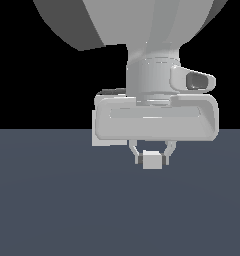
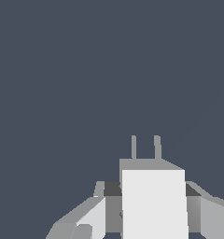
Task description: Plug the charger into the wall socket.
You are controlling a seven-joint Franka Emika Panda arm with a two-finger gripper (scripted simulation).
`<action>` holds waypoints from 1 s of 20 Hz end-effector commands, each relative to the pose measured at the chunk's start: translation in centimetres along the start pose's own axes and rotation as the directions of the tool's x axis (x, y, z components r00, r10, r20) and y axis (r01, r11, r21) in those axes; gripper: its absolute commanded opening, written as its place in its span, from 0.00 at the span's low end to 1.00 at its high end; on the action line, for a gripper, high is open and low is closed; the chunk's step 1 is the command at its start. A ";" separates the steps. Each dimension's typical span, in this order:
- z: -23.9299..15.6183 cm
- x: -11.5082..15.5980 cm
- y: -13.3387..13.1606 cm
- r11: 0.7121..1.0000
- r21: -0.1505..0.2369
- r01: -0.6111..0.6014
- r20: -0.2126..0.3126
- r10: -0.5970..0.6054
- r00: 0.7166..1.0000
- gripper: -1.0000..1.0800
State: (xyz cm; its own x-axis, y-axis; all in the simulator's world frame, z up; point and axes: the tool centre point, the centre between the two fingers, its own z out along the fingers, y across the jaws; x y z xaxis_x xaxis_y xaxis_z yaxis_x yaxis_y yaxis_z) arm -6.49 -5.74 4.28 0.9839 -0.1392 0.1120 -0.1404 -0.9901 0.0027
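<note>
Fingers clench the charger on both sides, holding it above the bench — its two prongs point away from the wrist. We should keep them level, since no wall socket shows clearly.

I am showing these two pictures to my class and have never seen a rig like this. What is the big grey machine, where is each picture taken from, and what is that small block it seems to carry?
These are computer-simulated pictures of one robot arm. The exterior view looks at the arm from outside: the bulky grey body ends in a gripper, a two-fingered clamp. It is shut on a small light-grey block, the charger, above a plain dark blue-grey floor. The wrist view comes from a camera on the arm itself, looking past the fingers. There the charger appears large, with two thin prongs sticking out ahead. A pale edge behind the arm in the exterior view may be the socket; I cannot tell.
</note>
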 end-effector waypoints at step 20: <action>-5.1 5.7 -8.2 0.953 0.037 0.302 -0.006 -0.302 0.953 0.00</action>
State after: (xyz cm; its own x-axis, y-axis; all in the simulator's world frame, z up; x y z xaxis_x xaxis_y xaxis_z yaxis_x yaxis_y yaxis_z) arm -0.32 1.69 10.04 0.9795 0.1668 0.1128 0.1679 -0.9858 0.0000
